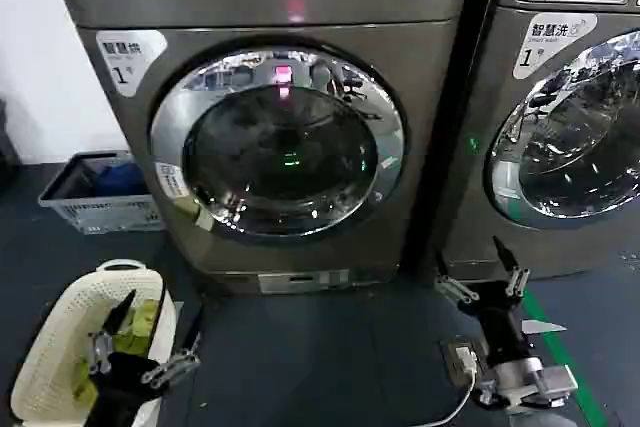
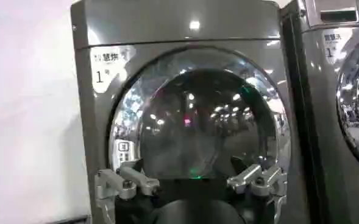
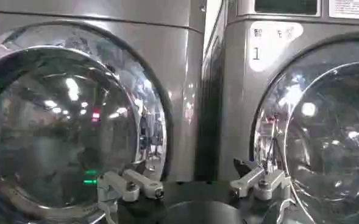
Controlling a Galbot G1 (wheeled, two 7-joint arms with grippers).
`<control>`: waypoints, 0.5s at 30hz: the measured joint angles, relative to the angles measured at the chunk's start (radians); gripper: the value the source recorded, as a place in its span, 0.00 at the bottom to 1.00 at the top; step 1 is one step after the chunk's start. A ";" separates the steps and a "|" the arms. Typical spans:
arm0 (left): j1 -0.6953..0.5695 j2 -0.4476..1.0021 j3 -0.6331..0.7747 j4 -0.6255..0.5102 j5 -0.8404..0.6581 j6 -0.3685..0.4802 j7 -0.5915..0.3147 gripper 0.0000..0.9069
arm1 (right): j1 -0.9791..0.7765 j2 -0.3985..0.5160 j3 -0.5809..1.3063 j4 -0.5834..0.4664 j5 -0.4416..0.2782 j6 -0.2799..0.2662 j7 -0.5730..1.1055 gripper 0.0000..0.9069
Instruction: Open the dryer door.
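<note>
Dryer door (image 1: 278,142), a large round porthole with a wide chrome ring around dark bulging glass, sits closed and flush in the front of the grey metal dryer (image 1: 260,7), just above centre in the head view. Small white sticker on the ring at about 8 o'clock (image 1: 171,179). White label marked "1" (image 1: 128,55) on the dryer panel at 10 o'clock from the door. Left wrist view has the door (image 2: 197,122) straight ahead; right wrist view has the door (image 3: 57,128) beside the neighbouring machine.

Second grey machine (image 1: 560,97) stands just beside the dryer at 3 o'clock, with its own chrome round door (image 1: 570,137) showing a teal-green lower rim, also closed.

Left gripper (image 1: 148,342) is low at 7 o'clock from the door, well apart from it, over a cream perforated plastic laundry basket (image 1: 60,347) holding green and yellow cloth; claw released, fingers (image 2: 133,181) spread wide, nothing held. Right gripper (image 1: 480,277) is low at 4 o'clock from the door, in front of the gap between the two machines, not touching either; claw released, fingers (image 3: 258,181) splayed, empty.

Grey slatted plastic crate (image 1: 100,192) with blue cloth sits on the dark floor (image 1: 320,357) at 9 o'clock from the dryer, against the white wall (image 1: 40,47).
</note>
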 joint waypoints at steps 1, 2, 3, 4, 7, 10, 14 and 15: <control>-0.002 0.000 0.002 0.003 0.000 0.008 0.003 1.00 | 0.006 -0.008 0.004 -0.002 0.023 -0.021 -0.023 1.00; -0.004 0.001 0.002 0.007 0.000 0.015 0.007 1.00 | 0.014 -0.018 0.007 -0.002 0.041 -0.038 -0.040 1.00; -0.004 0.002 0.002 0.009 0.000 0.024 0.009 1.00 | 0.022 -0.029 0.008 -0.004 0.062 -0.058 -0.054 1.00; -0.005 0.002 0.003 0.009 0.000 0.039 0.006 1.00 | 0.033 -0.040 0.008 -0.007 0.088 -0.078 -0.073 1.00; -0.012 0.002 0.005 0.002 0.004 0.085 -0.017 1.00 | 0.075 -0.086 -0.007 -0.023 0.158 -0.118 -0.092 1.00; -0.015 0.001 0.011 -0.004 0.030 0.118 -0.048 1.00 | 0.137 -0.145 -0.044 -0.057 0.187 -0.135 -0.105 1.00; -0.015 -0.003 0.019 -0.020 0.055 0.120 -0.063 1.00 | 0.218 -0.219 -0.124 -0.110 0.196 -0.137 -0.101 1.00; -0.015 -0.004 0.019 -0.021 0.056 0.117 -0.060 1.00 | 0.236 -0.235 -0.147 -0.123 0.197 -0.139 -0.104 1.00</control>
